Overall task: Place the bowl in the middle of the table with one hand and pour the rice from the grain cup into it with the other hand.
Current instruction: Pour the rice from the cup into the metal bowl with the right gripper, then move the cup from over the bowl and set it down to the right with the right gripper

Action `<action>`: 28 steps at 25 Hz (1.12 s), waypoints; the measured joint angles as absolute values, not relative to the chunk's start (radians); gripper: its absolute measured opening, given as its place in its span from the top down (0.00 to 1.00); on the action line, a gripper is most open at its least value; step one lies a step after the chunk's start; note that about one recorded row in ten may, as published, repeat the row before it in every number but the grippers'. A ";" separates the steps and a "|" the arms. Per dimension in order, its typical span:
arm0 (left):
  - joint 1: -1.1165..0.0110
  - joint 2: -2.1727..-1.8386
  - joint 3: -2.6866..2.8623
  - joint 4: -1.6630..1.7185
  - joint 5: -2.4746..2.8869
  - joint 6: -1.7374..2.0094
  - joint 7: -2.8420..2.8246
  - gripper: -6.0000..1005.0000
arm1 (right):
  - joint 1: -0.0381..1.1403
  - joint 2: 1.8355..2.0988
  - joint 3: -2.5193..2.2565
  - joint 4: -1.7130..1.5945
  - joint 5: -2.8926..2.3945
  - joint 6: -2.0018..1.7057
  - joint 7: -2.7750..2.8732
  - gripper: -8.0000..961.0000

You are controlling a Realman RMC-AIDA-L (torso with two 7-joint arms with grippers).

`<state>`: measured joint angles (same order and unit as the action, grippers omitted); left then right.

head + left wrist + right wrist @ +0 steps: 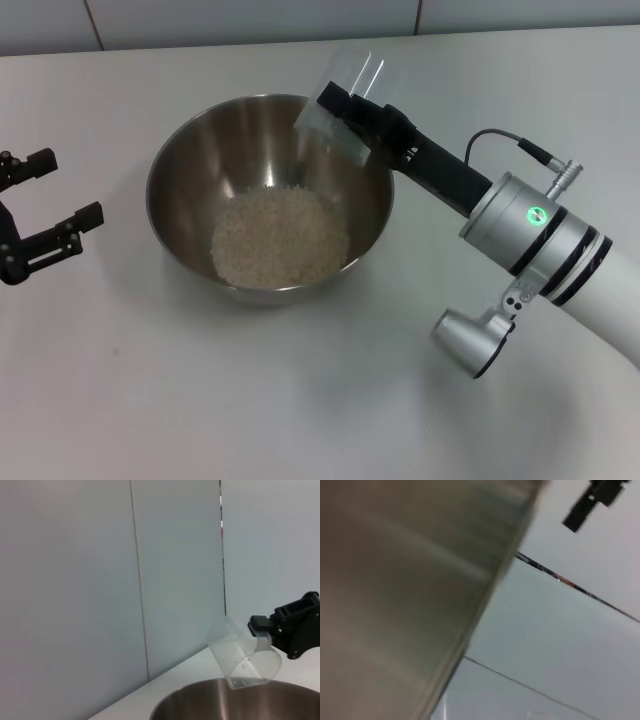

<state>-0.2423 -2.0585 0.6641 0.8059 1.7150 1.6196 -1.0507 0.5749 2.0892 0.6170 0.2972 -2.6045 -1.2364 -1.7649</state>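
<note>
Fingers of the right gripper (352,108) were pinching the grain cup (343,100) at the upper middle of the head frame, just above the far rim of the bowl (190,150). The cup lay tipped, its long axis slanting down and left toward the bowl's hollow, mouth lowest, and it looked empty. The rice (281,236) sat heaped on the bowl's floor, below and left of the cup. The bowl stood near the centre of the table (300,420). From here, the cup would have to travel back up and right, away from the rim. At the left edge, the left gripper (45,200) hung well apart, fingers spread and holding nothing.
</note>
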 joint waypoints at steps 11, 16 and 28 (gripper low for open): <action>-0.246 -2.059 0.641 0.790 1.694 1.620 -1.037 0.22 | 0.503 2.091 0.634 0.396 -2.478 -1.241 -1.195 0.97; -0.250 -2.058 0.641 0.790 1.692 1.620 -1.037 0.22 | 0.479 2.090 0.650 0.407 -2.459 -1.247 -0.952 0.97; -0.251 -2.058 0.628 0.790 1.690 1.620 -1.037 0.22 | 0.439 2.083 0.749 0.401 -2.457 -1.247 -0.355 0.97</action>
